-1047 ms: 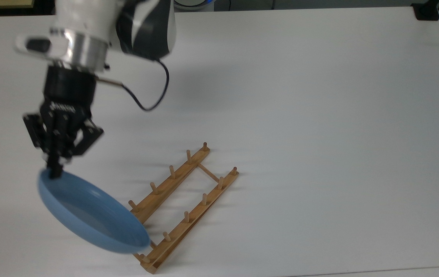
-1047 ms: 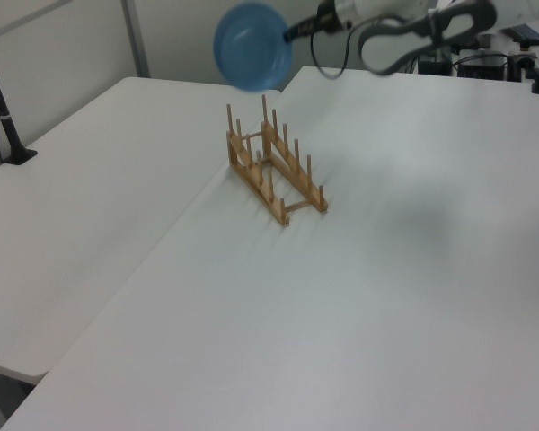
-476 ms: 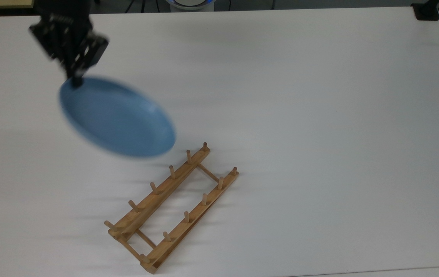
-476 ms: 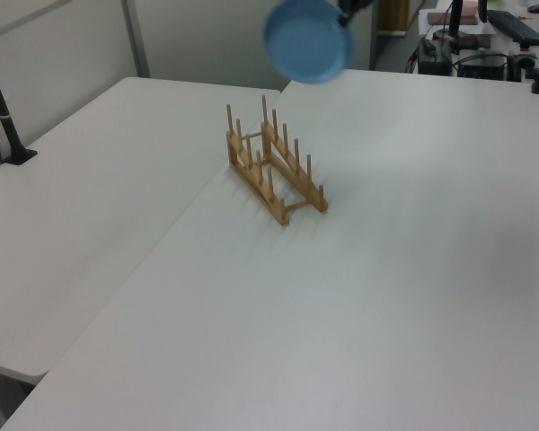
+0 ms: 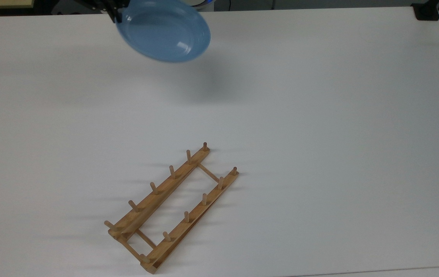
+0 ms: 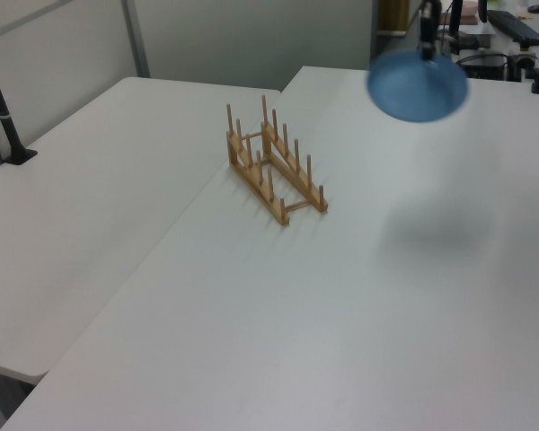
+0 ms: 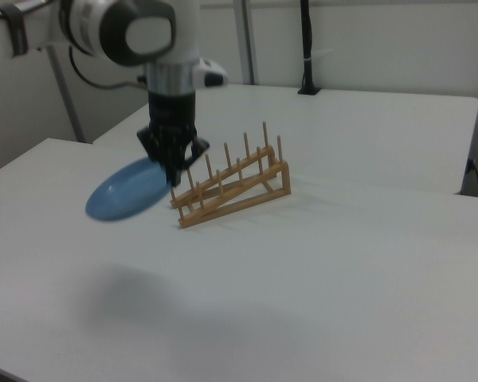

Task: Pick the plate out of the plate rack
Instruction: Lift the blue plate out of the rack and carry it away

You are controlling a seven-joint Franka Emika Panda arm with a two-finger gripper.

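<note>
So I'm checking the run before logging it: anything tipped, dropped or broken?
Nothing stands out. The plate hangs tilted in the air, held at its rim by the gripper, whole as far as visible. The rack sits flat on the table, no plate in it.

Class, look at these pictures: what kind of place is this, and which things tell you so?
Probably a robotics lab: a robot arm's gripper holds a blue plate above a bare white table, with a wooden plate rack as the prop.

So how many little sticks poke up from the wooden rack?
12: six along each rail of the plate rack, one row on the top view's left rail, one on its right.
</note>
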